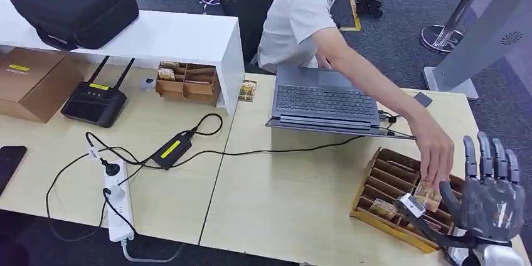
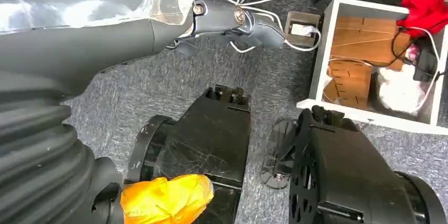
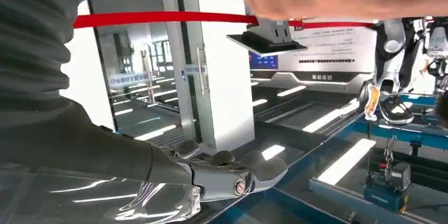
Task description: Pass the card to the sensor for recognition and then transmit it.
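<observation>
Card (image 1: 428, 196) at lower right of head view, pinched by a person's hand (image 1: 435, 150) over a slotted wooden tray (image 1: 380, 178) holding more cards; beside it the right hand (image 1: 486, 194), raised, fingers spread, grasping nothing. Right wrist view adds that hand's thumb (image 3: 248, 173) extended, the person's hand blurred along its upper edge. Left wrist view: left hand (image 2: 232, 20) over grey carpet, fingers loosely extended, nothing held. Small cardboard box (image 1: 188, 83) under white shelf (image 1: 188, 34), contents indistinct. Laptop (image 1: 321, 101) partly hidden by the person's arm.
</observation>
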{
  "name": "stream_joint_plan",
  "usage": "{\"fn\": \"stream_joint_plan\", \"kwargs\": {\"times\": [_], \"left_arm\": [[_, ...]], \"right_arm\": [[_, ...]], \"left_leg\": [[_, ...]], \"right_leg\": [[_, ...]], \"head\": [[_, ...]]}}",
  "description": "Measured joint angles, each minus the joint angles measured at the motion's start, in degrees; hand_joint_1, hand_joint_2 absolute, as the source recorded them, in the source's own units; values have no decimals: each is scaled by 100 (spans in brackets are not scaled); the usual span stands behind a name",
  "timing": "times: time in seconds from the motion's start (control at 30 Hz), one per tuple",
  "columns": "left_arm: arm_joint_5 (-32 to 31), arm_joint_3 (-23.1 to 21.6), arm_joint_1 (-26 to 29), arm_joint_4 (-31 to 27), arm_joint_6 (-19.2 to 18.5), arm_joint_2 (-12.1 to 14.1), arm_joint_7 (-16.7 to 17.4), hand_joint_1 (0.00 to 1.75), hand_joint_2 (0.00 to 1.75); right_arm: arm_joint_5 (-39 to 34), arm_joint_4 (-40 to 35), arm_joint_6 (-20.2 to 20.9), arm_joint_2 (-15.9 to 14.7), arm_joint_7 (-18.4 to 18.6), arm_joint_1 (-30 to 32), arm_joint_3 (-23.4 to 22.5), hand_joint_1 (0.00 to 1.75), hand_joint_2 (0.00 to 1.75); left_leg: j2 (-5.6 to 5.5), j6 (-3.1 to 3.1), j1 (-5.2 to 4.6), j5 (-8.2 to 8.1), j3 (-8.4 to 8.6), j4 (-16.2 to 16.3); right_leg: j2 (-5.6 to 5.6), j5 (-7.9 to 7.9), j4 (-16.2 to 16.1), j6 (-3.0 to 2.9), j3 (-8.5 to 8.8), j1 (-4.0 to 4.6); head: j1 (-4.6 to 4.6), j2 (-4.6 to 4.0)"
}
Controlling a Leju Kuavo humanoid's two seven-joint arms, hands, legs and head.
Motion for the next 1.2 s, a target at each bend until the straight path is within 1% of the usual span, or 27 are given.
{"fn": "stream_joint_plan", "kwargs": {"times": [1.2], "left_arm": [[-17,0,-3,-2,0,4,7,0,175]], "right_arm": [[0,0,-4,0,-15,10,-48,0,175]], "left_leg": [[0,0,0,0,0,0]], "right_leg": [[0,0,0,0,0,0]], "head": [[0,0]]}}
